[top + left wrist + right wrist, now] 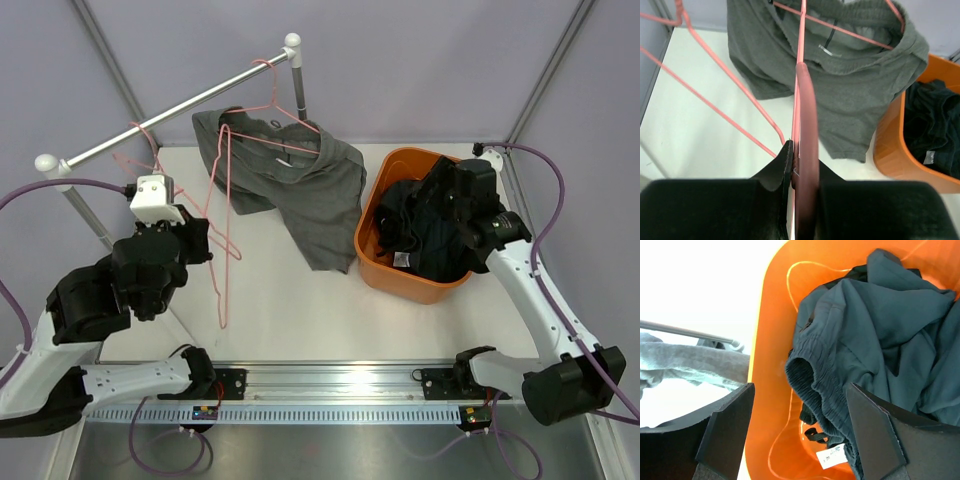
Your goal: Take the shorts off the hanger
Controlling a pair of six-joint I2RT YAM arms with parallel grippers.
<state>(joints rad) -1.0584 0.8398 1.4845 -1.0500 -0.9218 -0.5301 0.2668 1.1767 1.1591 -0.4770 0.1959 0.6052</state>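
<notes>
At nine o'clock the left gripper is clamped tight on the wire of a pink hanger below the rail. At twelve o'clock the grey shorts hang on a hanger, their hem hanging free above the table. At three o'clock the basket holds the dark shorts in a pile. The right gripper hovers over them, spread wide and holding nothing. I judge the dark pairs done and only the grey pair left to free

Hanging shorts sit left of the basket, other shorts inside.
</notes>
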